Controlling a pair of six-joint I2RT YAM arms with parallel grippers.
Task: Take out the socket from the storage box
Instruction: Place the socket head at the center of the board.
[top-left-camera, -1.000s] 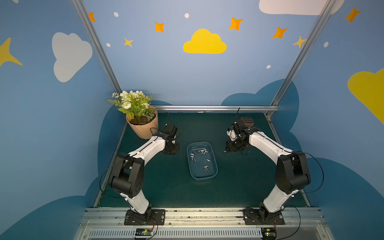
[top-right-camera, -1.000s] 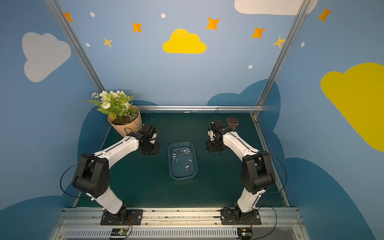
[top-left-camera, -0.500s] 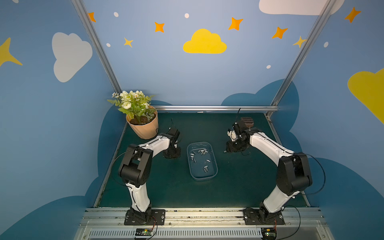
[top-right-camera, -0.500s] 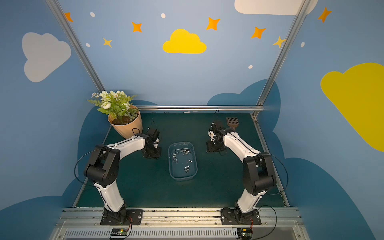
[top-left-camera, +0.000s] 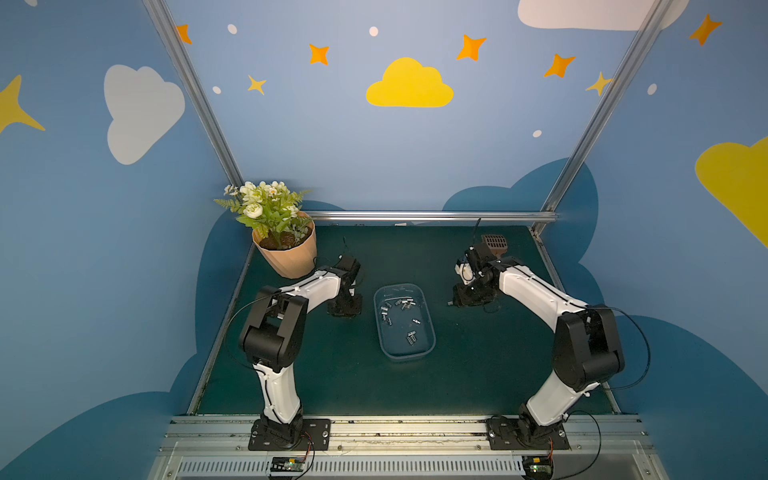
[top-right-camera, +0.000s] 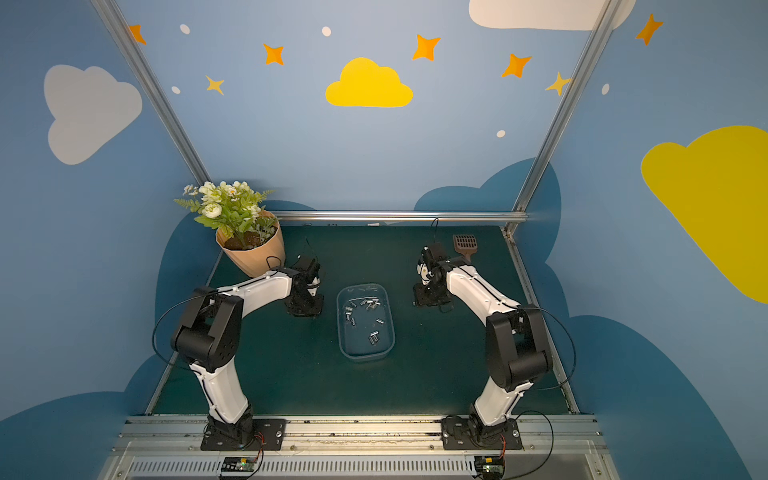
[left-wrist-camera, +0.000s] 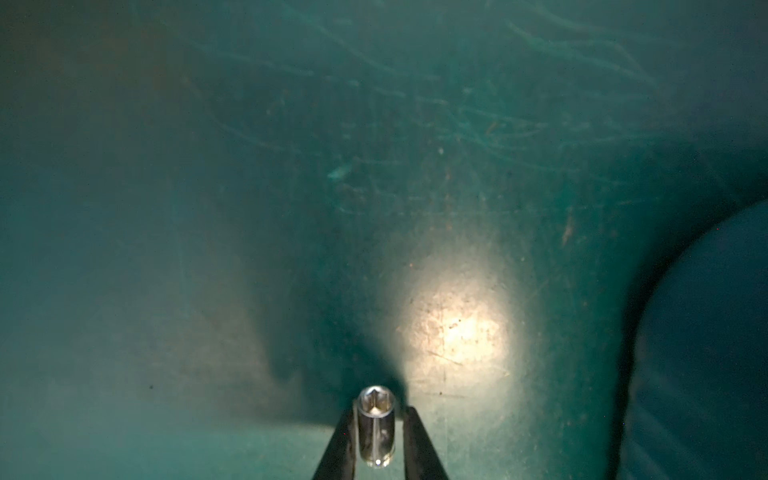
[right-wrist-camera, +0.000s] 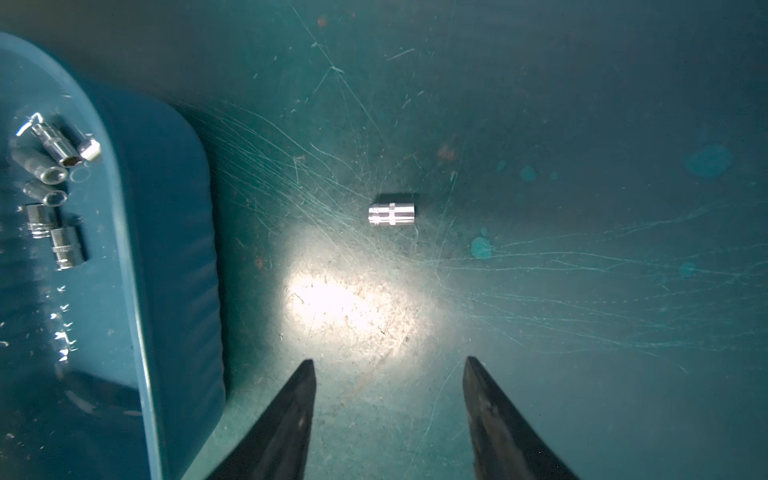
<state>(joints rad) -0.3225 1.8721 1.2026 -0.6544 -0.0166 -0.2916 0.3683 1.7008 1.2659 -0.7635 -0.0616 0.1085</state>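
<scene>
The storage box lies mid-table in both top views, with several small chrome sockets in it. My left gripper points down at the mat left of the box. One socket stands between its fingers, hex opening facing the camera, with a thin gap showing at one finger. My right gripper stands open and empty over the mat right of the box. Another socket lies on its side on the mat just beyond the fingertips.
A peach flowerpot with white flowers stands at the back left, close behind the left arm. A brown slotted scoop lies at the back right behind the right arm. Metal rails edge the green mat.
The left arm's elbow has swung in toward the box while its gripper came down and forward to the mat. Its jaws have parted slightly around the socket. The right arm has not moved.
</scene>
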